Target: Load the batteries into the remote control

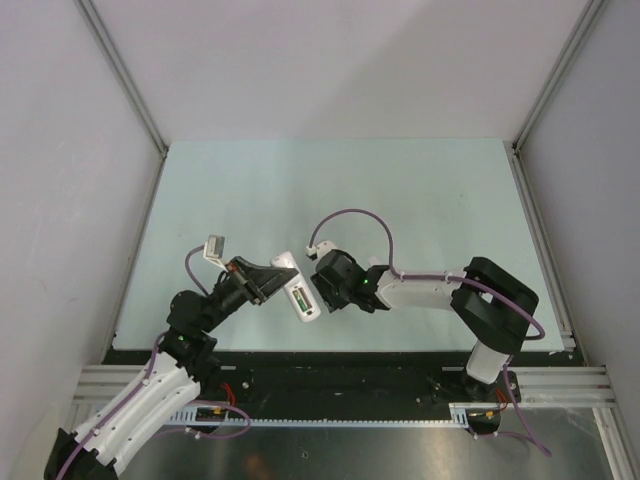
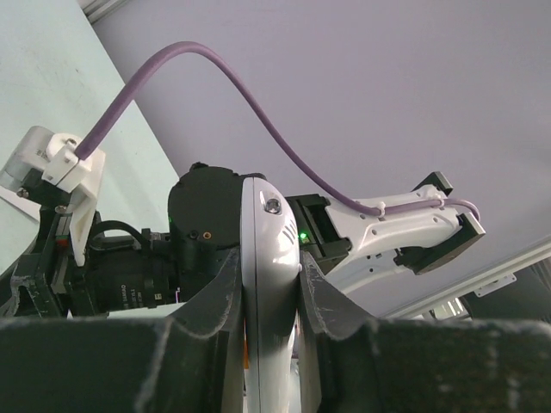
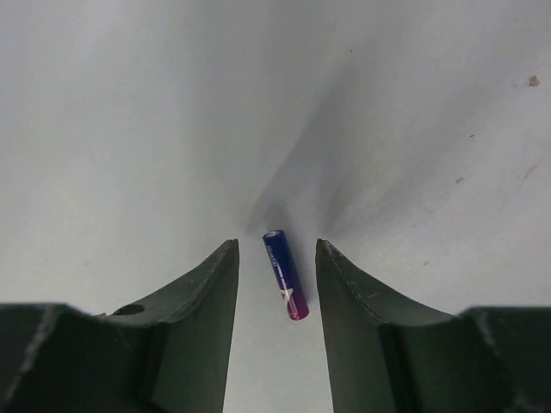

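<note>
- One battery looks done: in the top view a green battery (image 1: 297,296) sits in the open back recess of the remote (image 1: 300,289).
- The left gripper (image 1: 275,282) holds the remote up off the table (image 1: 420,190). In the left wrist view its fingers (image 2: 219,297) are clamped tight on the remote's front and back faces.
- The purple-blue battery (image 3: 286,275) isn't loaded yet. It's lying flat on the table, right between the fingers of the right gripper (image 3: 277,249).
- Those fingers are apart with a bit of daylight on each side of the battery, so it's straddling, not gripping.
- From above, the right gripper sits just beside the remote's end and hides that battery.
- So I'd call it roughly halfway. What's left is pinching the purple one, lifting it, and seating it next to the green one.
- Can't tell from here which way the polarity should go, or whether there's a cover to put back on.
</note>
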`<state>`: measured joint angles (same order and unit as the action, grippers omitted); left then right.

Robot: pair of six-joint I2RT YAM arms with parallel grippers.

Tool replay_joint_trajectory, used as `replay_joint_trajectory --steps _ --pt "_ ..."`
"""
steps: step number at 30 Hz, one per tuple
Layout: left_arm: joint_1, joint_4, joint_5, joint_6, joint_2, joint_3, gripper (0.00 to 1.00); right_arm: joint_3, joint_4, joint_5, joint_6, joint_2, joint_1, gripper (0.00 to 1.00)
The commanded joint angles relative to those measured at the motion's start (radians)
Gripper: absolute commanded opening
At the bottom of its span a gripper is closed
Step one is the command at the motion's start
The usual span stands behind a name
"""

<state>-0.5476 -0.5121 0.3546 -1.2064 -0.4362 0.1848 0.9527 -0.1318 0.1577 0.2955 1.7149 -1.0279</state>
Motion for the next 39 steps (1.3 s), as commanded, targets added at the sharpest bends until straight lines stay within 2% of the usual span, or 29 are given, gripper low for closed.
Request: replay_joint_trajectory --steps 1,8,24,26,31,35,39 --pt "0.006 -0.031 0.017 0.018 0.014 0.002 0.00 0.057 -0.035 0.023 -0.085 0.014 0.020 0.44" --pt "0.008 -0.031 0.017 0.019 0.019 -0.002 0.00 0.073 -0.058 -0.013 -0.134 0.026 0.034 0.43" --pt "0.008 -0.029 0.017 0.011 0.031 -0.016 0.00 0.087 -0.120 -0.021 -0.122 0.072 -0.001 0.38" --pt "0.008 -0.029 0.017 0.008 0.031 -0.018 0.00 0.089 -0.115 -0.024 -0.119 0.077 -0.001 0.35" --pt "0.008 -0.029 0.018 0.008 0.031 -0.018 0.00 0.089 -0.106 -0.027 -0.110 0.092 -0.003 0.20" --pt "0.008 -0.029 0.017 0.008 0.028 -0.016 0.00 0.089 -0.121 -0.012 -0.088 0.097 -0.001 0.00" --pt "0.006 -0.029 0.017 0.011 0.018 -0.010 0.00 0.089 -0.146 0.025 -0.047 0.075 0.011 0.00"
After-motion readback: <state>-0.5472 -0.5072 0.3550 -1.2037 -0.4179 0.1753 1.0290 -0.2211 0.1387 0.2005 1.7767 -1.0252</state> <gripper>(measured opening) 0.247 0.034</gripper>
